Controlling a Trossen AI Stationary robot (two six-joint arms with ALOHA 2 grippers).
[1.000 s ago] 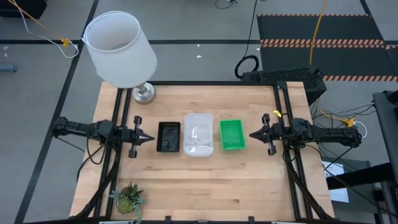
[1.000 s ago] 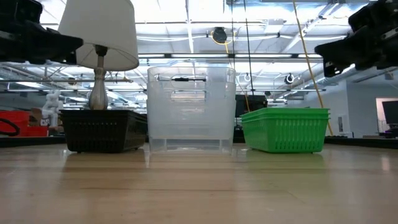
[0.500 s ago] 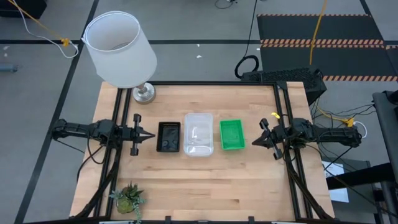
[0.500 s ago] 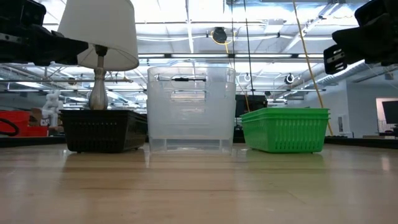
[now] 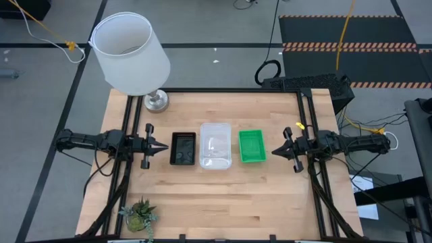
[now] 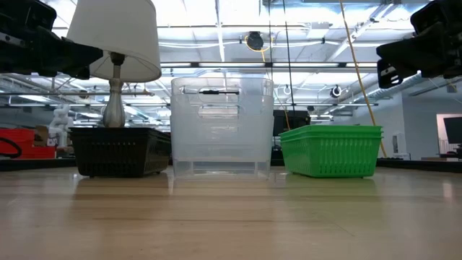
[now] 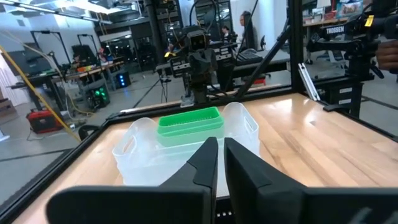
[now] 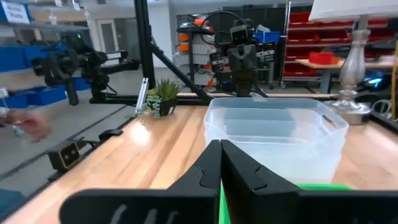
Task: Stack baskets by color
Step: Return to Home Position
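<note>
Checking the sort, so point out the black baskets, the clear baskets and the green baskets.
black baskets (image 5: 183, 148): high view, inner floor.
clear baskets (image 5: 215, 146): high view, inner floor.
green baskets (image 5: 252, 146): high view, inner floor.

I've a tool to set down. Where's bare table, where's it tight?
Bare: the front strip right of the plant, and the back strip right of the lamp base. Tight: the middle row, black baskets, clear baskets and green baskets side by side between left gripper and right gripper.

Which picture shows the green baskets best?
The low view: the green baskets stand whole and big, side on. The high view shows only their top. The left wrist view shows them behind the clear baskets; the right wrist view, just a green sliver.
</note>
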